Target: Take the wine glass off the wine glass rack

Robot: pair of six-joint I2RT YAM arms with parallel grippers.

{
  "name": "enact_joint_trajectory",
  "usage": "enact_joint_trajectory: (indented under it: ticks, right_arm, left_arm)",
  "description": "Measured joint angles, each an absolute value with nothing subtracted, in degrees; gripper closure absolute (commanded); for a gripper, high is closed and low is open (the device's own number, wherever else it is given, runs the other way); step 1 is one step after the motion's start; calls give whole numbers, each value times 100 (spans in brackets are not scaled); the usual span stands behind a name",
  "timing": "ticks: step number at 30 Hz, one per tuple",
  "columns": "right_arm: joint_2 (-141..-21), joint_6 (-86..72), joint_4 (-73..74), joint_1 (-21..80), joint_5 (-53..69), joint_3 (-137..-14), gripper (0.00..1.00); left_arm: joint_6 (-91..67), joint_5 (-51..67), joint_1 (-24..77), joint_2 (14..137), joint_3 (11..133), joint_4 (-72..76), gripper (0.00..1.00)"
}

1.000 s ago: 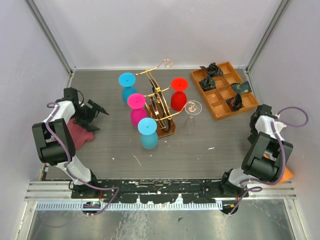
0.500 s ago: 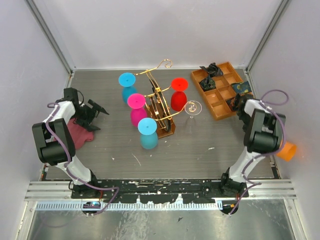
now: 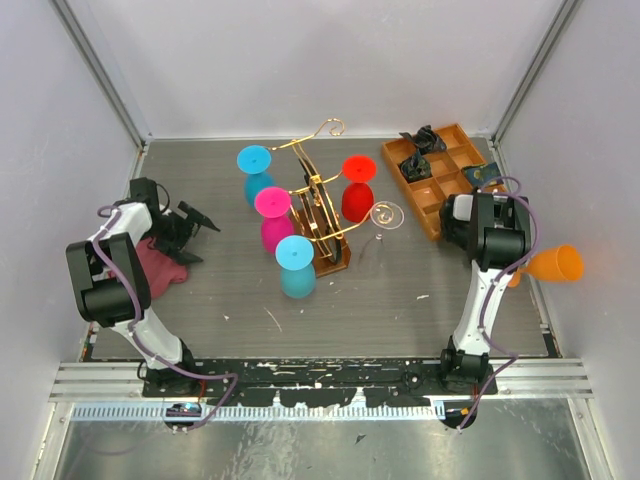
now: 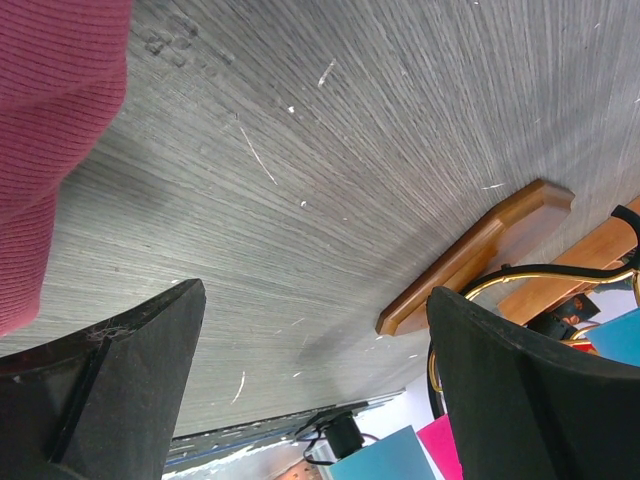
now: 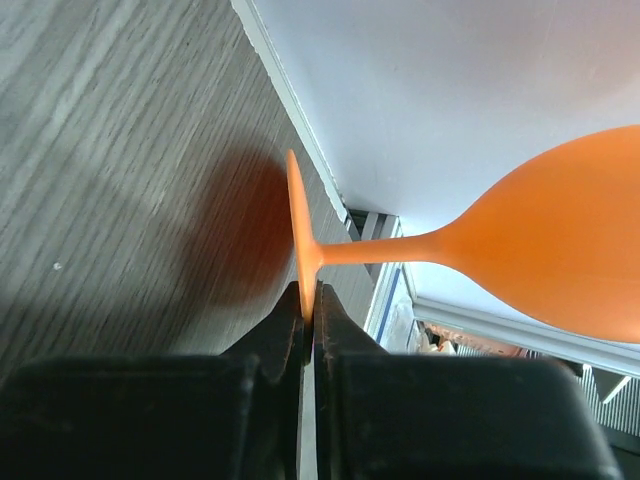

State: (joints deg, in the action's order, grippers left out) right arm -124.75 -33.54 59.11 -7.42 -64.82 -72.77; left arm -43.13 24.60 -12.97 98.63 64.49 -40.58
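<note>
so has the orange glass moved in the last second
Yes. The orange glass, in the right gripper, has moved up the top view, toward the compartmented tray.

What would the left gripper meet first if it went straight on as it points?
The left gripper, open, would probably meet the table top first; depth is unclear.

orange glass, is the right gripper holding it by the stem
No, the right gripper pinches the orange glass by the rim of its flat foot; the stem is clear of the fingers.

Lab test cell, white walls [image 3: 350, 60], aluminium frame [image 3: 100, 75]
</note>
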Motion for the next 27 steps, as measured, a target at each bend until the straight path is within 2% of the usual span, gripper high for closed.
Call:
enact_joint_trajectory:
  ticks: [4, 7, 9, 17, 27]
  right_arm:
    - [-12492, -3330, 5920, -644, -6445, -7299, 88]
    - [-12501, -3345, 5883, -593, -6375, -7299, 78]
    - [-12499, -3424, 5802, -585, -6224, -7303, 76]
    - [-12210, -2801, 5736, -499, -5734, -7297, 49]
    - [-11520, -1929, 5533, -445, -4657, -7207, 26]
  left_arm:
    - [-4313, 2471, -1297, 9885, 6449, -4056, 0]
    - [-4311, 2471, -1297, 9883, 6449, -4058, 0]
    - [-4311, 2469, -1297, 9883, 6449, -4056, 0]
    - [-4309, 2467, -1297, 9883, 6449, -4058, 0]
    - [-4289, 2453, -1297, 9885, 6449, -4062, 0]
